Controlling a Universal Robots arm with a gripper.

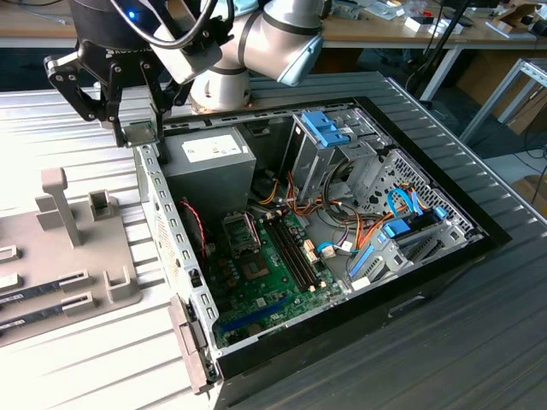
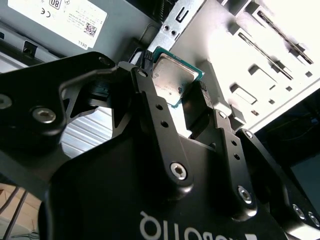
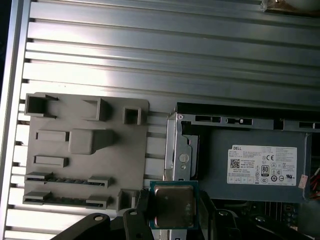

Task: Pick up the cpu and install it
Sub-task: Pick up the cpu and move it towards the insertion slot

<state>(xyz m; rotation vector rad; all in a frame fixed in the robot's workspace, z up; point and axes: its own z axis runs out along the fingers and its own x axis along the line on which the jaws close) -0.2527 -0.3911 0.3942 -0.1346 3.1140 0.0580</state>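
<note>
The cpu (image 2: pixel 174 75) is a small square chip with a silvery top and a thin green rim. My gripper (image 2: pixel 175 86) is shut on it, one black finger on each side. In the first wrist view the cpu (image 3: pixel 173 204) hangs in the gripper (image 3: pixel 173 212) over the case's corner, beside the power supply (image 3: pixel 260 167). The exterior view has the gripper (image 1: pixel 139 126) with the cpu (image 1: pixel 140 134) above the open computer case's (image 1: pixel 167 231) far corner on that view's left. The motherboard socket (image 1: pixel 242 231) lies lower inside the case, well apart from the gripper.
A grey parts fixture (image 1: pixel 77 256) with slots and long memory sticks (image 1: pixel 43 295) lies on the ribbed table at the exterior view's left. Inside the case sit the grey power supply (image 1: pixel 209 158), a drive cage (image 1: pixel 329 141), cables and memory slots (image 1: pixel 295 252).
</note>
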